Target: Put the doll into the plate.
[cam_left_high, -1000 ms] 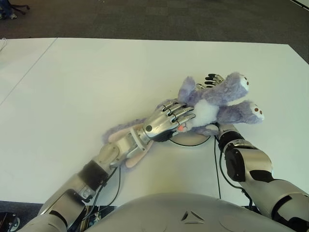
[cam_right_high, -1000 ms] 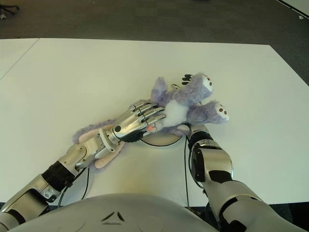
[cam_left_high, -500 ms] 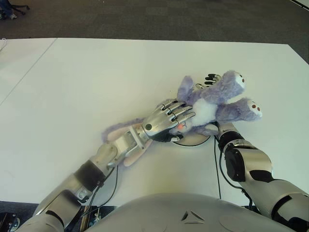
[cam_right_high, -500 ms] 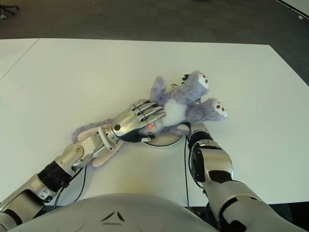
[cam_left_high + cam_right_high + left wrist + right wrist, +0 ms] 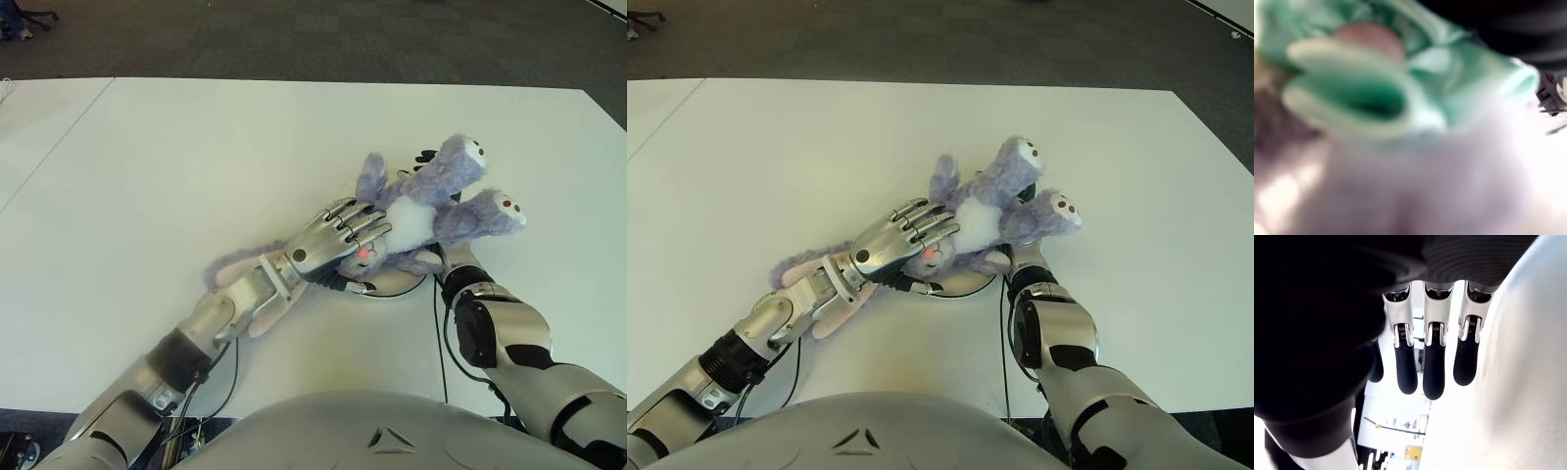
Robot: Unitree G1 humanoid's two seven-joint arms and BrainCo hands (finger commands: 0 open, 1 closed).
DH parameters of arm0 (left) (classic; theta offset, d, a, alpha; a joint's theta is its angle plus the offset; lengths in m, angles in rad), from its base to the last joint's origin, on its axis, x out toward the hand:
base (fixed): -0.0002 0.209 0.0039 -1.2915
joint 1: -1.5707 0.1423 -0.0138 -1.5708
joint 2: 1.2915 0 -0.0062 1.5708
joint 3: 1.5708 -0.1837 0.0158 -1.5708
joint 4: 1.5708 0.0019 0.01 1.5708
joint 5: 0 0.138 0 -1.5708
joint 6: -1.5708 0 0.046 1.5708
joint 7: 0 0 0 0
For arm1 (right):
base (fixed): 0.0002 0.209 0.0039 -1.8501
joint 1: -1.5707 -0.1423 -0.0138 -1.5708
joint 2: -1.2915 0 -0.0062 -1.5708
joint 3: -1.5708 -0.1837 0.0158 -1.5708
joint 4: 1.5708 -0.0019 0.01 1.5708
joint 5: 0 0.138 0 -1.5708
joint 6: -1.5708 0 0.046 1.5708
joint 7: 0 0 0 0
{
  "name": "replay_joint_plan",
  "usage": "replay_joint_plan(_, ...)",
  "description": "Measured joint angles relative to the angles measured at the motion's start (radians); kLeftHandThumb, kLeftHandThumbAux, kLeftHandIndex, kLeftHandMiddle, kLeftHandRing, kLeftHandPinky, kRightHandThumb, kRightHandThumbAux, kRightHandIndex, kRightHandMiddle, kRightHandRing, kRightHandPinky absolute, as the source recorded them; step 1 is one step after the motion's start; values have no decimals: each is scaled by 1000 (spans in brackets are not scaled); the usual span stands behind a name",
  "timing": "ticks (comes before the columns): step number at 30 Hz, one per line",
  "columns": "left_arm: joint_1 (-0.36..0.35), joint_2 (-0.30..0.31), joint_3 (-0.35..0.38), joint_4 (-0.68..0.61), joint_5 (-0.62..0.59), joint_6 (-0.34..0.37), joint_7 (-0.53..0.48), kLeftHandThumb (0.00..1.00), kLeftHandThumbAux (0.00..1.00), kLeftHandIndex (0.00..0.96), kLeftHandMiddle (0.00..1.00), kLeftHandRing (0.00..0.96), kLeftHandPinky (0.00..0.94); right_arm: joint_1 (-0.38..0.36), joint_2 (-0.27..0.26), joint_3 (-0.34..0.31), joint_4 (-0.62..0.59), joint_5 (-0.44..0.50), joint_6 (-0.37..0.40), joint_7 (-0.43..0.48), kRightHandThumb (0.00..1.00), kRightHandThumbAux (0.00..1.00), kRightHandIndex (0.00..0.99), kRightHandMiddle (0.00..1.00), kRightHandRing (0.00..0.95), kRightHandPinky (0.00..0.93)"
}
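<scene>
Settling a purple doll [image 5: 421, 211] over the white plate [image 5: 392, 284] on the desk [image 5: 196, 166], the left robot hand [image 5: 333, 243] clasps its head while the right robot hand [image 5: 431, 162], fingers extended, props it from behind. Release appears to come next, the legs apparently overhanging the far rim.

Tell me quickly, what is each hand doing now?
Left hand: fingers closed on the doll.
Right hand: fingers straight, holding nothing.
</scene>
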Motion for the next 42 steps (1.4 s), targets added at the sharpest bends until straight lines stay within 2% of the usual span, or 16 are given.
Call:
replay_joint_plan(10, 38, 54, 42, -68, -81, -57, -12, 109, 135, 0, 0, 0, 0, -3, 5, -6, 0, 0, 0, 11, 86, 887, 296, 353, 369, 368)
replay_joint_plan(13, 58, 80, 59, -106, -118, -73, -37, 130, 125, 0, 0, 0, 0, -3, 5, -7, 0, -1, 0, 10, 75, 880, 277, 337, 354, 327)
replay_joint_plan(20, 79, 128, 118, -156, -196, -162, -45, 165, 116, 0, 0, 0, 0, -3, 4, 4, 0, -12, 3, -21, 73, 906, 257, 318, 325, 299)
replay_joint_plan(25, 74, 143, 165, -164, -225, -229, -28, 173, 118, 0, 0, 0, 0, -4, 4, 13, 0, -22, 3, -38, 35, 912, 242, 298, 304, 268)
replay_joint_plan(35, 33, 125, 240, -134, -295, -342, 47, 149, 162, 0, 0, 0, 0, -4, 4, 20, 0, -22, 3, -42, 1, 890, 229, 285, 293, 261)
replay_joint_plan(42, 0, 87, 289, -88, -422, -387, 57, 140, 227, 0, 0, 0, 0, -5, 5, 16, 0, -13, 3, -38, 64, 895, 240, 296, 299, 278)
